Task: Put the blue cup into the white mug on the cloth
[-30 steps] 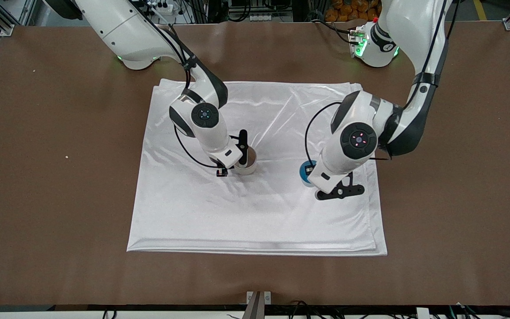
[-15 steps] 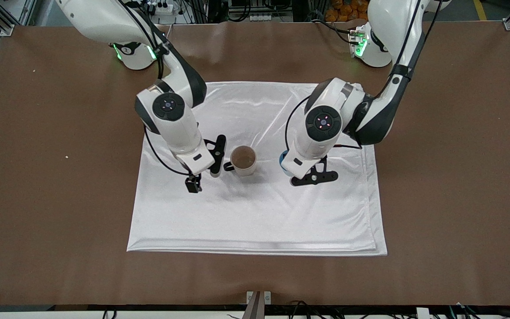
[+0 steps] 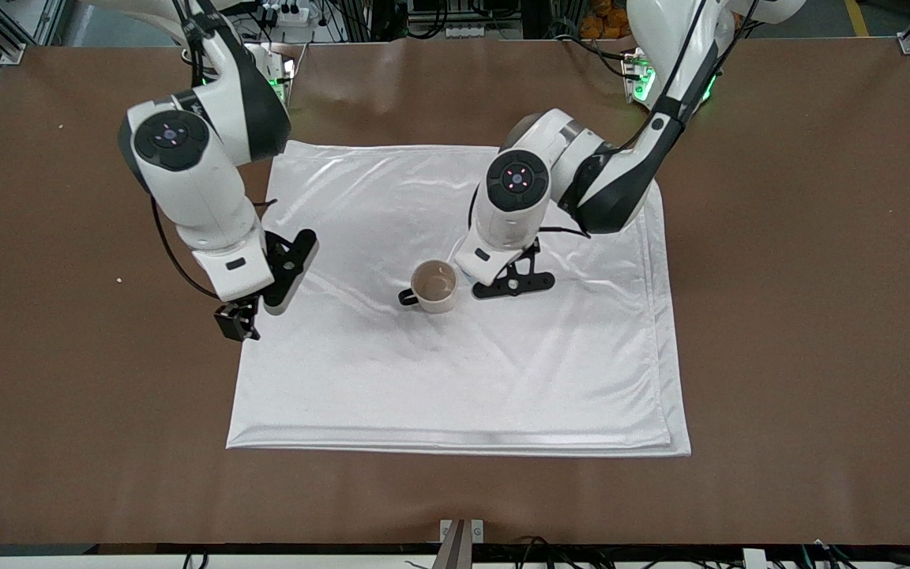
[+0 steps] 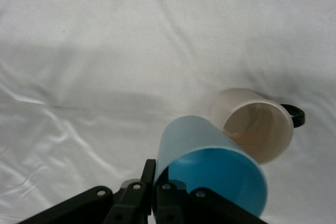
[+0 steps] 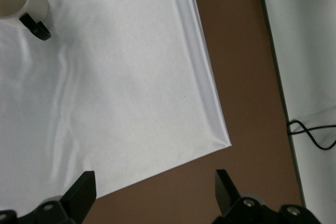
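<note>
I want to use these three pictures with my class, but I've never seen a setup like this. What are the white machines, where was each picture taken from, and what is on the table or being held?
They are two robot arms bolted to a brown table, each ending in a two-finger gripper. One picture looks down from a high camera facing them; the other two come from cameras on the arms' wrists. A white cloth lies on the table, with a white mug standing on it. The left gripper is shut on a blue cup, held up over the cloth right beside the mug. The right gripper is open and holds nothing, over the cloth's edge at the right arm's end of the table.
</note>
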You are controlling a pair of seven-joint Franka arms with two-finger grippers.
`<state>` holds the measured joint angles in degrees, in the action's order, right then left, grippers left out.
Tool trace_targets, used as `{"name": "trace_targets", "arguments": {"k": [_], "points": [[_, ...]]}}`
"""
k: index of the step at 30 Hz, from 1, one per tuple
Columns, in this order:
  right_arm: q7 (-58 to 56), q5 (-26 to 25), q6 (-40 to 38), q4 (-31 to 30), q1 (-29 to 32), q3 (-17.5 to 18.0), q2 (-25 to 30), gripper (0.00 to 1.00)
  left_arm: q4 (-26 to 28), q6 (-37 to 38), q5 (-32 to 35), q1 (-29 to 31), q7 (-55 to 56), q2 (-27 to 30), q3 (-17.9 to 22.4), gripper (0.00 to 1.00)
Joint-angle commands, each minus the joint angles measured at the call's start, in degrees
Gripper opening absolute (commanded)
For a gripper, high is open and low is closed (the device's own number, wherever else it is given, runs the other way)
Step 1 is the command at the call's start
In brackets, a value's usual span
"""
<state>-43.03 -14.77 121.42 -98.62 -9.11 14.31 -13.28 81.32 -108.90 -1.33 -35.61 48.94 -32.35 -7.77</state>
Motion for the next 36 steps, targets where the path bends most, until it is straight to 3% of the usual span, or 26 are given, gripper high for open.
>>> {"name": "trace_targets", "arguments": {"k": [1,14,24,36], "points": [[-0.21,0.88,-3.64,-1.57,3.65,0.72,5.89,1.0,-0.9,0.1,0.45,-0.42,3.7,0.1,-1.98,0.0],[-0.39,4.84,-11.46,0.19,11.13,0.54,10.73,1.0,-1.17,-2.19,0.54,-3.15,4.23,-1.66,-1.99,0.0],[-0.38,8.35,-15.51,3.09,17.19,0.45,10.56,1.0,-1.17,-6.14,0.54,-4.82,4.59,-4.3,-1.81,0.0],[1.63,8.36,-20.52,7.31,19.92,0.37,10.12,1.0,-1.17,-10.36,0.63,-5.0,4.5,-6.14,-1.46,0.0]]}}
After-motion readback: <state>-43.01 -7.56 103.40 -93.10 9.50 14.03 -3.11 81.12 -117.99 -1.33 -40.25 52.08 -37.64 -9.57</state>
